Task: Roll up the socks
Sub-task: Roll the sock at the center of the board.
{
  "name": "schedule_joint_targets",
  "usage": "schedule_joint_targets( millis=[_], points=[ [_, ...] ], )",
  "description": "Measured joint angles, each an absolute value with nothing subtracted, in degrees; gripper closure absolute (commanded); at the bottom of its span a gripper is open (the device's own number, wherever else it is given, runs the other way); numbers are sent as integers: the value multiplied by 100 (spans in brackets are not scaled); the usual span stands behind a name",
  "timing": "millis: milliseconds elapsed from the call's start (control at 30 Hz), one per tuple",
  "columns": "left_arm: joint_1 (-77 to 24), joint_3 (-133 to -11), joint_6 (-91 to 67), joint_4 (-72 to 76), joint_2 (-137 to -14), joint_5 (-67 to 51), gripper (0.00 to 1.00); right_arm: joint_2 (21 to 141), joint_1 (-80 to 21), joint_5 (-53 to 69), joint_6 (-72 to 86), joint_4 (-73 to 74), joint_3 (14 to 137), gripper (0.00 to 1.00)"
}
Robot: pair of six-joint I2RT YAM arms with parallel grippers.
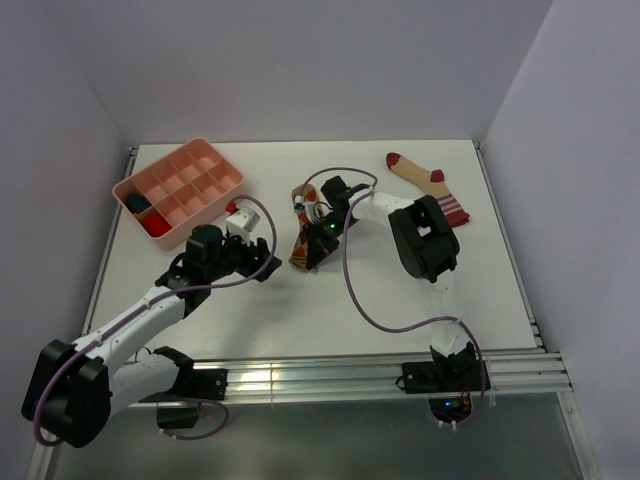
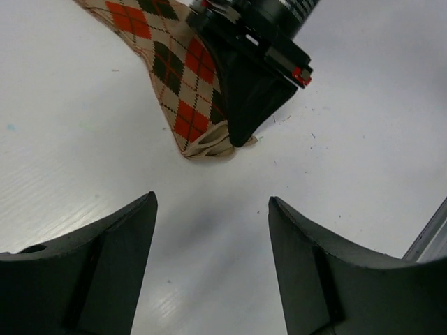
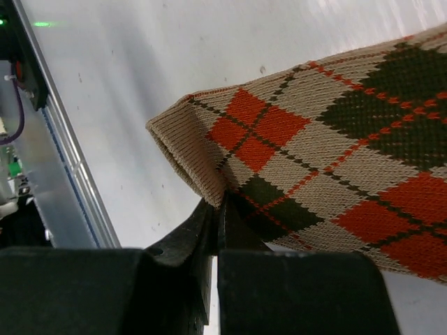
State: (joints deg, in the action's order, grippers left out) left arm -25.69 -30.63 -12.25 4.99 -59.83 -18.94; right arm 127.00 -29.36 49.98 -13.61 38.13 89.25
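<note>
Argyle sock: the brown, orange and tan argyle sock (image 1: 303, 256) sits near the middle of the table (image 1: 250, 320), stretched from far to near, with its near end caught by the right arm.
Right gripper: the right gripper (image 1: 318, 236) is pinched tight on the argyle sock (image 3: 314, 125). From its own wrist the dark fingers (image 3: 209, 230) meet on the fabric just behind the folded tan end.
Grip seen from the left wrist: the right gripper (image 2: 241, 139) comes down onto the sock (image 2: 178, 84) at its doubled-over end, where the layers of cloth show at the edge.
Left gripper: the left gripper (image 1: 268, 266) stands with its jaws well apart and holds nothing. It is just left of the sock's near end, not touching it.
Left wrist view: only bare white table lies between the two fingers of the left gripper (image 2: 211, 202), and the sock's end is just ahead of them.
Striped sock: the tan striped sock (image 1: 428, 185), with its dark red toe and heel and pink-red cuff, lies flat at the far right, well apart from both grippers.
Pink tray: the pink tray (image 1: 180, 150) sits at the far left, with a dark bundle (image 1: 137, 203) and a red bundle (image 1: 155, 222) in its near compartments.
</note>
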Motion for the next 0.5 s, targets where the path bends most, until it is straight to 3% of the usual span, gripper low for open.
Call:
schedule_joint_targets(
  millis=[500],
  points=[
    [-3505,-3190,-749,1929,-8055,-1461,37,13030,-2661,5203,-2034,4954,9356,100]
  ],
)
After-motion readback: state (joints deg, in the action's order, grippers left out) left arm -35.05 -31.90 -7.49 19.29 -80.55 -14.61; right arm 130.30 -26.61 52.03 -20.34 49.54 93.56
